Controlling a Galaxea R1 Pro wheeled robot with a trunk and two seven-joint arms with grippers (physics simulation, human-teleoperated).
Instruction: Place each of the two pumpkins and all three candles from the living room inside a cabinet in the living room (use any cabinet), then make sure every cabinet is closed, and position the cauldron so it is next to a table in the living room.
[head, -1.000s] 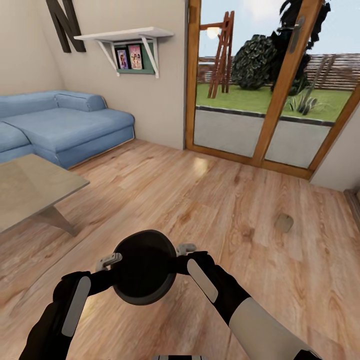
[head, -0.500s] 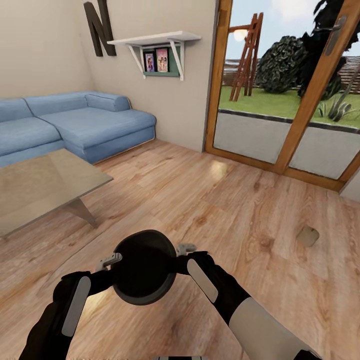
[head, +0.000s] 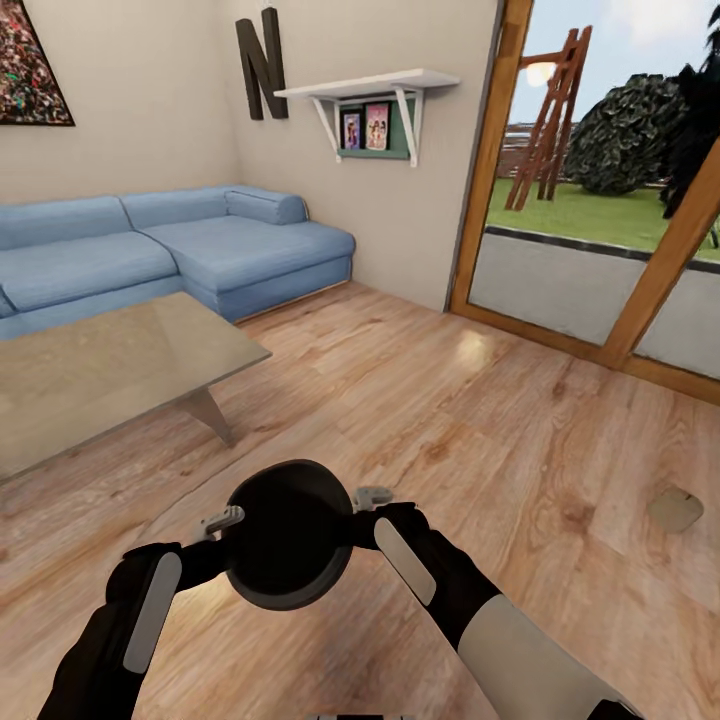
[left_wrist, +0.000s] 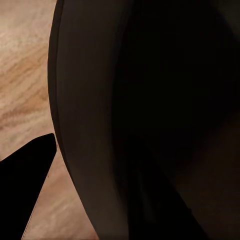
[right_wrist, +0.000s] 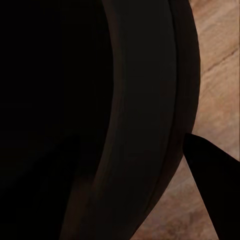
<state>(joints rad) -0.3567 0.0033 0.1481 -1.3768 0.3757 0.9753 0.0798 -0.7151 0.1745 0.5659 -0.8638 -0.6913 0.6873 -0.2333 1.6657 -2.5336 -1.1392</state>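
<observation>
Cauldron (head: 287, 548), round matte-black, mouth up, bottom centre: you've got left jaws (head: 222, 521) and right jaws (head: 372, 496) clamped on its rim; glossy tabletop (head: 110, 370) left.

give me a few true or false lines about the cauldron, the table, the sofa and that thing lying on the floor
1. The black cauldron is held between the left hand and the right hand, one on each side. True.
2. The cauldron stands on the glass-topped table. False: it is held off the table, over the wooden floor, with the table ahead to the left.
3. A blue sofa sits behind the table, against the wall. True.
4. An orange pumpkin lies on the floor to the right. False: the thing there is a small beige-tan candle.
5. The shelf on the wall is bare. False: it holds picture frames.
</observation>
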